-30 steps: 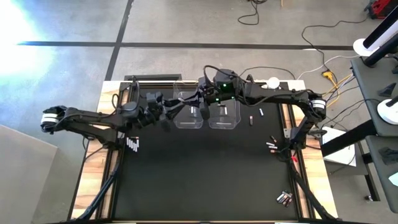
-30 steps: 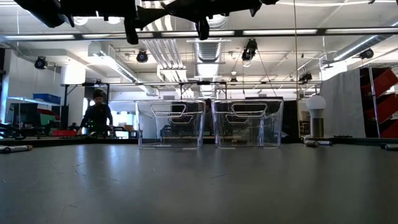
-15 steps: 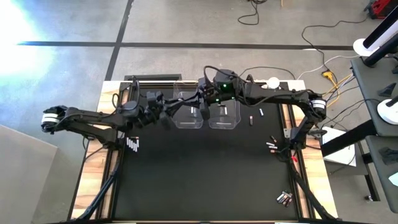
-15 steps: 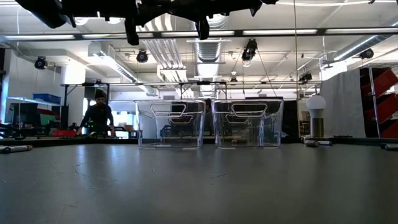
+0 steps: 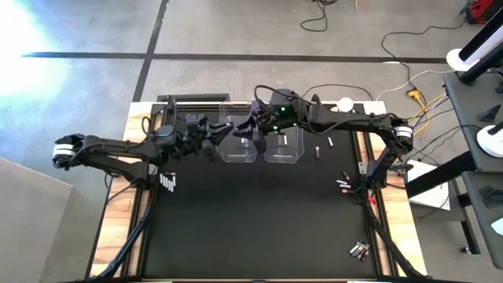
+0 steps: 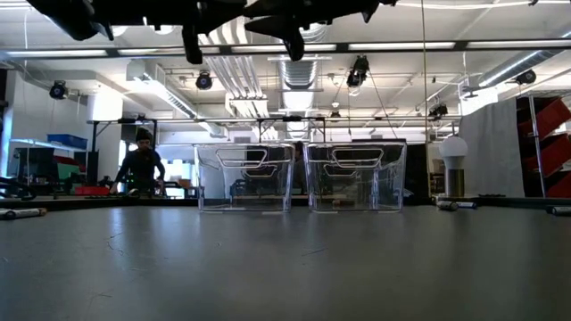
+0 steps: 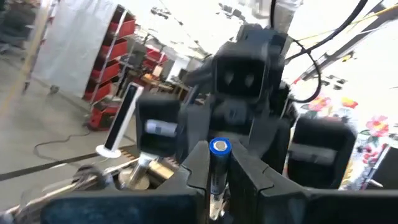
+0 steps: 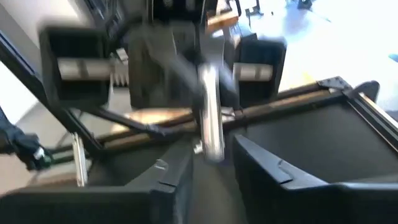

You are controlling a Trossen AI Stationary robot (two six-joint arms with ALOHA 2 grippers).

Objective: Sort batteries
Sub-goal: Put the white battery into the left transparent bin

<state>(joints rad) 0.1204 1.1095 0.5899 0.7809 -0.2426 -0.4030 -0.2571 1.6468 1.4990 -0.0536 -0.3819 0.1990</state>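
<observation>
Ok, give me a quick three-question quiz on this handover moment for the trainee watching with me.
1. True or false: the clear rectangular plastic bins are stacked one on top of the other.
2. What is between the fingers of the left claw? A: a small cylindrical battery with a blue-ringed end. B: a loose cable. C: nothing.
3. Short answer: how many of those bins stand on the table?
Key: 1 false, they stand side by side; 2 A; 3 two.
</observation>
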